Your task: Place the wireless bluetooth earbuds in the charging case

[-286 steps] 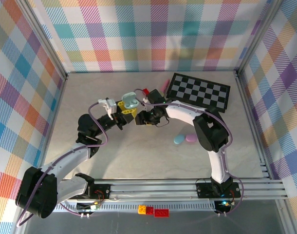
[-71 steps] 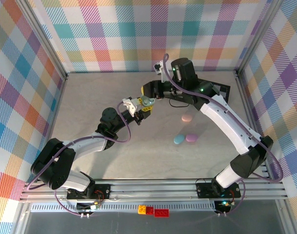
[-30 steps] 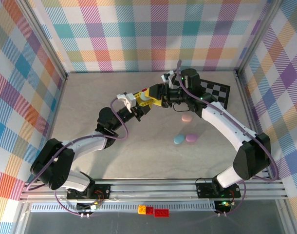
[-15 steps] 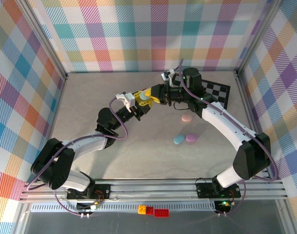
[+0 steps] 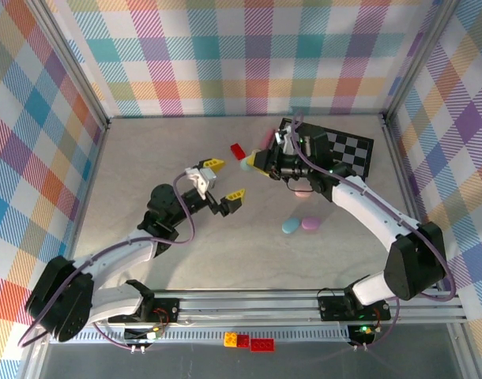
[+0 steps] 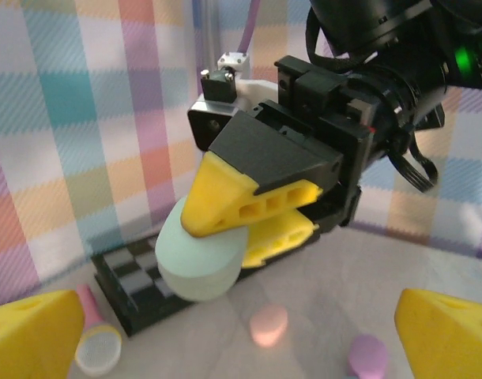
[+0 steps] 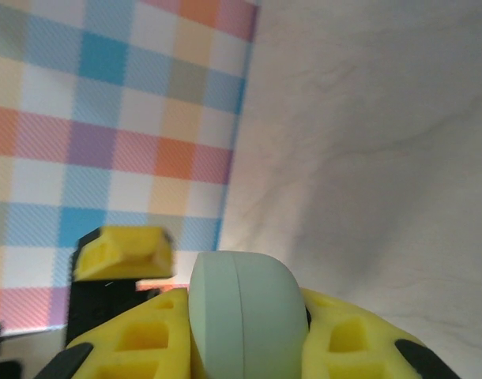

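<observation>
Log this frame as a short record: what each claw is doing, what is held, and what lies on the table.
left claw: open, empty, pointed toward the right claw
right claw: shut on the mint case
mint case state: lid closed, held above the table
loose cases on table: pink case, purple case, blue case
other items: red brick, checkered board at the far right

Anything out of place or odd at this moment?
Nothing spilled or damaged. The right gripper pinches the closed pale mint oval case; the left gripper stands open. Stray yellow and red toy bricks lie on the front rail, outside the table.
</observation>
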Robot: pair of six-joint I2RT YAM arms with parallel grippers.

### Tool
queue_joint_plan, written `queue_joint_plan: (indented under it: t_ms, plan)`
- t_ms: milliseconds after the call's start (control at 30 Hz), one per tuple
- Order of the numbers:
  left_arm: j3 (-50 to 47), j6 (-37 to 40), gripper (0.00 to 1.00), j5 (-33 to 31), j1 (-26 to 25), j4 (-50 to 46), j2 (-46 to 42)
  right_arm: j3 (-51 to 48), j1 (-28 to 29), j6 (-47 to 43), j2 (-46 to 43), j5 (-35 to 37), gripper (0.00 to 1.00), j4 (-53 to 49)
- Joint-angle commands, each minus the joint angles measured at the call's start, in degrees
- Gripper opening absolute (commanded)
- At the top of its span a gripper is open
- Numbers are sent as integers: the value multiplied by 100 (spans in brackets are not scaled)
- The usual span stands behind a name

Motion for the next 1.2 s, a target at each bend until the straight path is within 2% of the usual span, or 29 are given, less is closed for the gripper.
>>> queue_joint_plan:
  t_ms: [0,267,467,567,633,700,800,1000,1167]
  plan:
    - [-413,192,100,-181,-36,-935,-439,-320,-24,-516,220,546,4,-248]
    - [-570,511,100,-371,-36,-2246,-1106,-917,-15,-862,1284,960,6,-70]
    - [-526,714,100,-24,-36,-2789,-1102,-1257,-15,-766,1725,1358,5,310]
    - [-445,719,100,60,-36,-2994,-1017,-1283,-15,-782,1759,1454,10,318]
    - [-434,672,100,14,-36,-2985,-996,-1263,-15,-841,1687,1595,19,199]
    - [-401,480,100,-144,-27,-2985,-999,-1202,-15,-981,1539,1774,40,-10]
    - [-362,335,100,-641,23,-3061,-1047,-1024,-24,-1285,1284,2119,61,-468]
    - [-56,320,100,-1923,520,-3356,-992,-866,-62,-2051,540,3432,79,-1185]
    - [-139,483,100,-3194,946,-2914,-560,-1468,-279,-3096,-428,5190,97,-850]
